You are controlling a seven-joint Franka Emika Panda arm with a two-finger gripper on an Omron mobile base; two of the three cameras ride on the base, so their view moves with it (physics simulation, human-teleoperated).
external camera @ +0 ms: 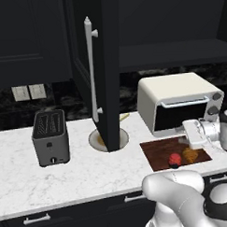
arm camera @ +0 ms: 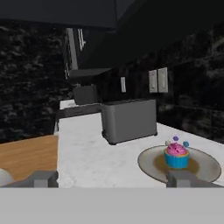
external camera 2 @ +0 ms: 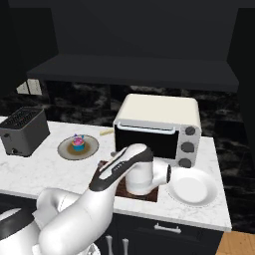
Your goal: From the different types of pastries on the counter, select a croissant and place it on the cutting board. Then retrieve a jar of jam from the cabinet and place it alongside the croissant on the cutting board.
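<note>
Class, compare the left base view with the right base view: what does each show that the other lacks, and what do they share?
Left base view alone: the open cabinet door with its white bar handle, and the jar of jam beside the croissant on the cutting board. Right base view alone: a cupcake on a plate, and a white plate right of the arm. Both share the toaster, toaster oven and counter.

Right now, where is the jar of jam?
In the left base view, the jar of jam stands on the cutting board, just left of the croissant, in front of the toaster oven.
</note>
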